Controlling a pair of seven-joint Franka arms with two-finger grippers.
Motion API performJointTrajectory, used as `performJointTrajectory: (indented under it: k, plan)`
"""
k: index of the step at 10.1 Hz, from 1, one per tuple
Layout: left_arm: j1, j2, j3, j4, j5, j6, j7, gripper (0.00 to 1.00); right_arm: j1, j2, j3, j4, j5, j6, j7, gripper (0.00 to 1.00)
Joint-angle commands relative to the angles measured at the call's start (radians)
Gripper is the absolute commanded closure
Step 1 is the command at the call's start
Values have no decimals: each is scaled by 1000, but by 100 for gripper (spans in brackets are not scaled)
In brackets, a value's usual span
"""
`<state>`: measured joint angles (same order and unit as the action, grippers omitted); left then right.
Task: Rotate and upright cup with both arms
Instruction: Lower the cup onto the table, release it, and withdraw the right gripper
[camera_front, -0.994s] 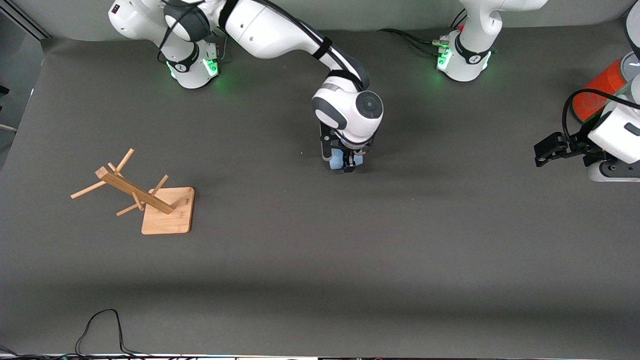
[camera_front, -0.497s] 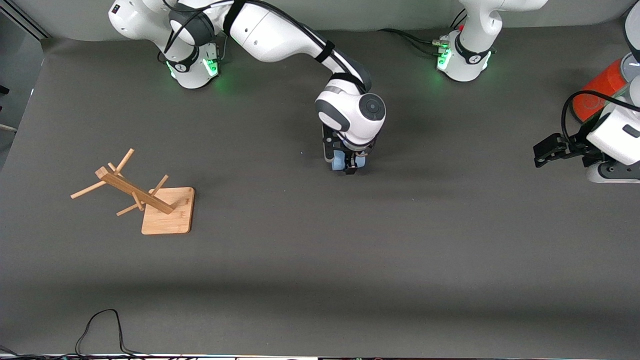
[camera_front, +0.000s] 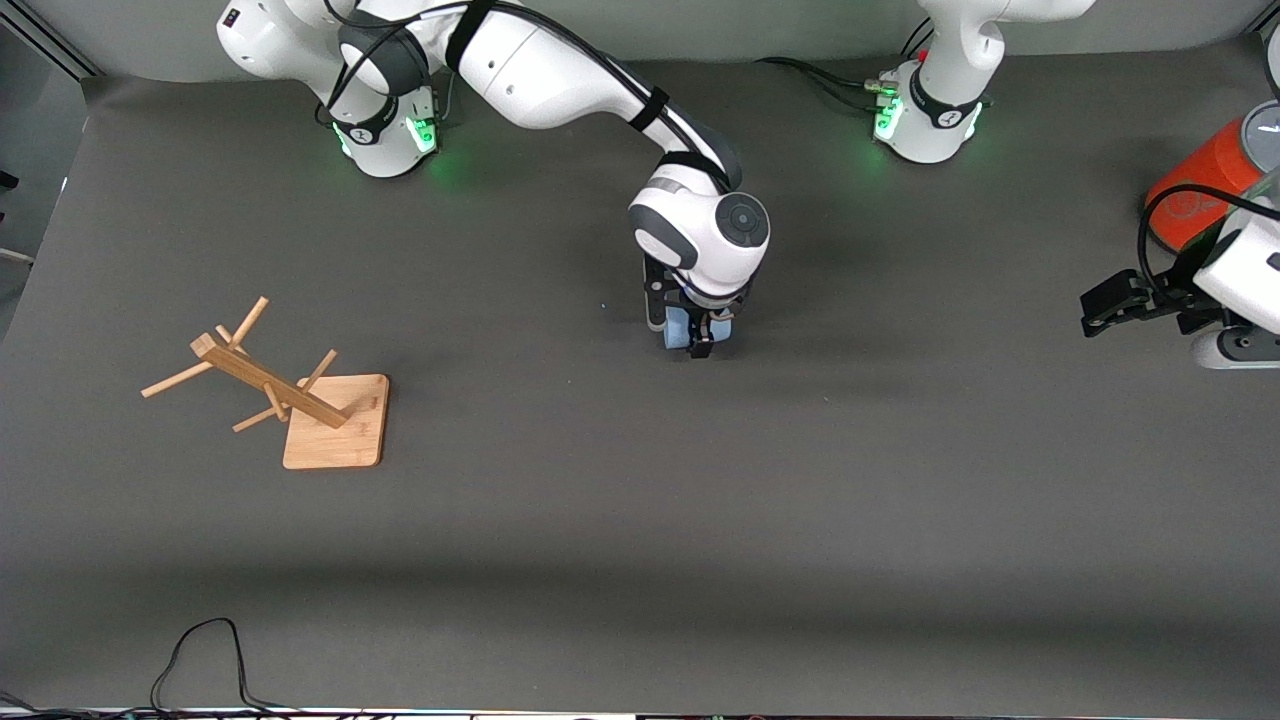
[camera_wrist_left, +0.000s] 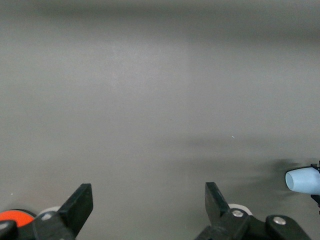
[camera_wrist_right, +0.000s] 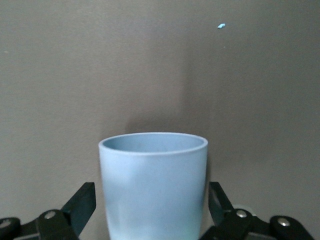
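The light-blue cup (camera_front: 678, 328) is near the middle of the table. In the left wrist view it (camera_wrist_left: 303, 180) shows lying on its side. My right gripper (camera_front: 690, 335) is down at the cup. In the right wrist view (camera_wrist_right: 152, 192) its fingers are open on either side of the cup (camera_wrist_right: 152, 175), with a thin gap on each side, and the cup's mouth points away from the wrist. My left gripper (camera_front: 1100, 308) waits open and empty at the left arm's end of the table, and its spread fingers also show in the left wrist view (camera_wrist_left: 149, 192).
An orange-red can with a grey lid (camera_front: 1195, 190) stands beside the left arm's wrist and also shows in the left wrist view (camera_wrist_left: 12, 217). A wooden peg rack (camera_front: 290, 395) stands toward the right arm's end. A black cable (camera_front: 200, 650) lies at the table's near edge.
The right wrist has turned and shifted slightly around the cup. The left arm has drifted a little toward its end of the table, so more of the orange-red can shows.
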<state>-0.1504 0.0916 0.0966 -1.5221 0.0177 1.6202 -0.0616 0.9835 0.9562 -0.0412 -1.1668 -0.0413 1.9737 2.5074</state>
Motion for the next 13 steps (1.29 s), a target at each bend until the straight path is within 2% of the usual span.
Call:
performJointTrajectory:
  k: [1,3,4,5,7,8,10,11,13]
  plan:
    - [0,4,-5,17,-5,-22,-42,0,-22,-69,-2,7,-12,-90,-33,0]
    - [3,4,-5,17,-5,-22,-43,0,-61,-147,6,18,1,-195,-99,0]
    - [6,2,-5,17,-8,-20,-40,0,-89,-193,4,21,35,-260,-177,0]
    - [3,2,-6,16,-10,-28,-50,0,-120,-251,0,16,66,-312,-281,0]
    - [-26,13,-17,5,-9,-88,-64,0,-219,-417,3,-54,69,-431,-570,0]
    - [-61,14,-21,-9,-10,-82,-82,0,-280,-509,4,-113,73,-461,-719,0]
    - [-203,77,-34,-12,-2,-68,-336,0,-411,-681,9,-242,73,-493,-1007,0]
    - [-269,124,-34,-6,2,-57,-384,0,-477,-745,10,-292,73,-510,-1185,0]
    - [-404,198,-34,-3,8,25,-607,0,-625,-853,11,-370,70,-524,-1544,0]
